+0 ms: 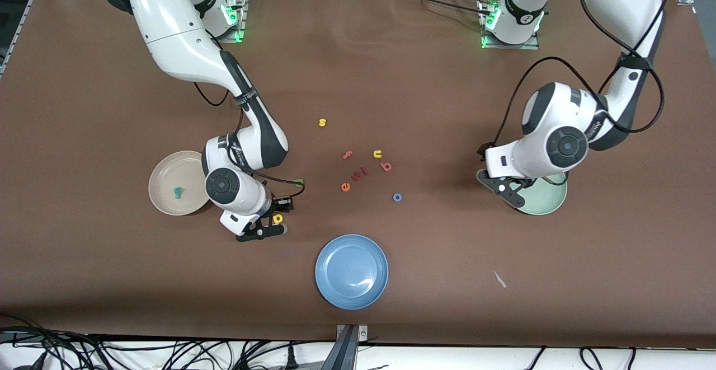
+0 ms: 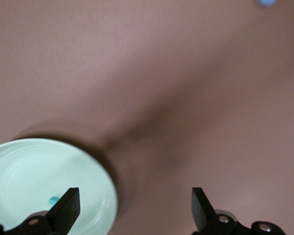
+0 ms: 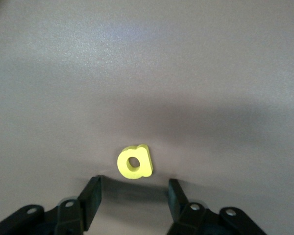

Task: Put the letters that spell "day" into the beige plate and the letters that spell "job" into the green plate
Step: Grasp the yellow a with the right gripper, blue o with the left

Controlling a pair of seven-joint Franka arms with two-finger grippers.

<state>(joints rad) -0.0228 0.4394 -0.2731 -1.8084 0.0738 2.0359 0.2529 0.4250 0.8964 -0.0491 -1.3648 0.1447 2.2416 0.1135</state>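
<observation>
The yellow "a" lies on the table just past the tips of my right gripper, whose fingers stand open on either side of it. In the front view that gripper is low at the "a", beside the beige plate. A teal "y" lies in that plate. The green "d" lies close by on the table. My left gripper hangs open and holds nothing at the rim of the green plate, where a small teal piece lies. The blue "o" and the pinkish-red "b" lie mid-table.
A blue plate sits nearest the front camera. Mid-table lie a yellow "s", a pink "f", a yellow "u", an orange "e" and small red letters. A white scrap lies toward the left arm's end.
</observation>
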